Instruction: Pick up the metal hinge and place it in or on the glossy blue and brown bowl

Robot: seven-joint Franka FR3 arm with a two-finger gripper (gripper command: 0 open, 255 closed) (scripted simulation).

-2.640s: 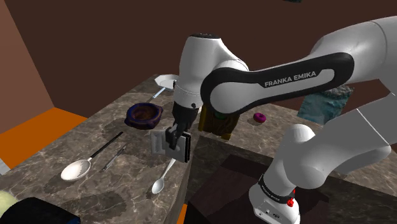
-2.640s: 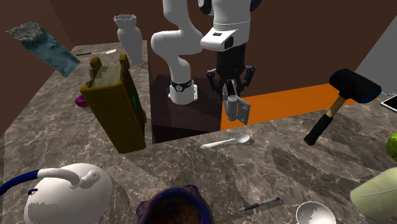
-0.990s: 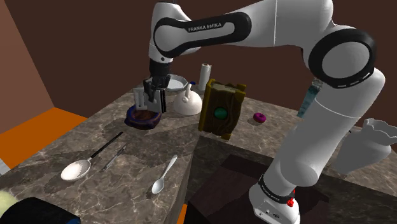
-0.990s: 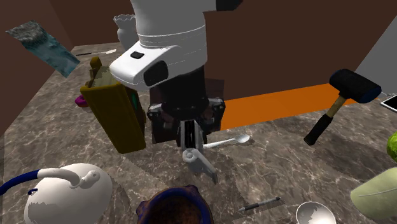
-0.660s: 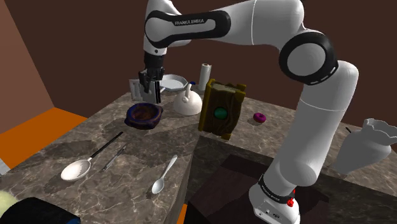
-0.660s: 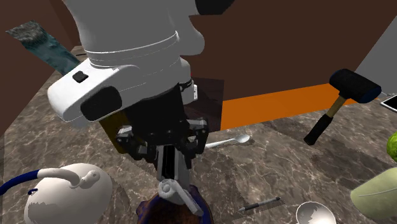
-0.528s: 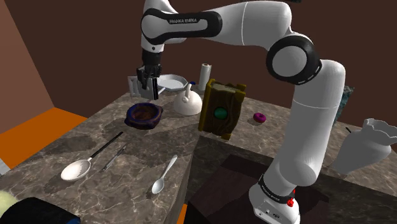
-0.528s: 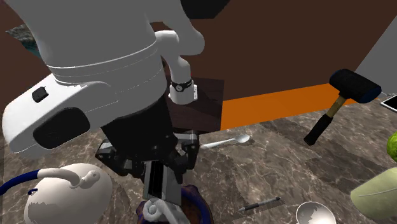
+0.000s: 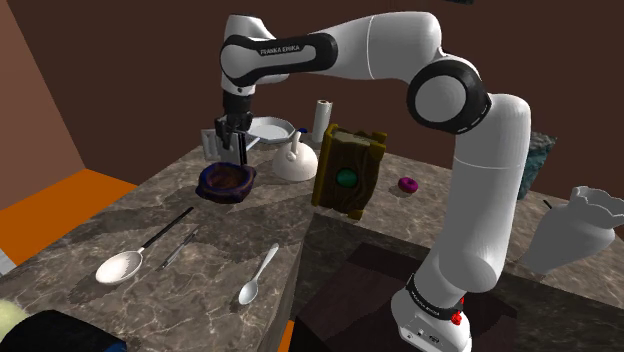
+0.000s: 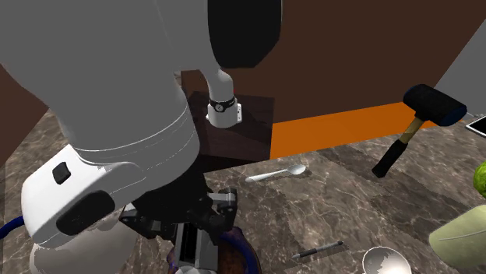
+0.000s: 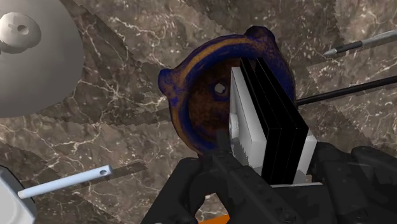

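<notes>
The arm was stretched far out toward the upper left of the shoulder view, with the claw (image 9: 232,142) pointing straight down over the counter (image 9: 200,290). Its fingers were closed tight on the hinge (image 11: 247,121), a pale grey plate clamped flat between them and hanging on edge below the tips. Held that way, I'd say, it took up little room and could fall cleanly once let go.

The bowl (image 11: 180,95), blue at the rim and brown inside, sat on the counter right beneath. In the wrist view the hinge lay across the brown hollow, off to one side of the small hole in the middle rather than dead centre, but inside the rim. In the shoulder view the hinge's lower edge reached the bowl's back rim, with no clear gap to be seen between them.

The height made sense to me. A white kettle (image 9: 295,163) stood near the bowl on its right, with a tall brown box (image 9: 347,172) beyond that, so hanging above kept the claw free of both. A spoon (image 9: 255,278) and a ladle (image 9: 122,265) lay well apart in the lower left, out of the way.

The carrying looked done. What remained, as I judged it, was to come down a little and open. Being off-centre, the hinge might clip the rim and tip out if dropped from that height.
</notes>
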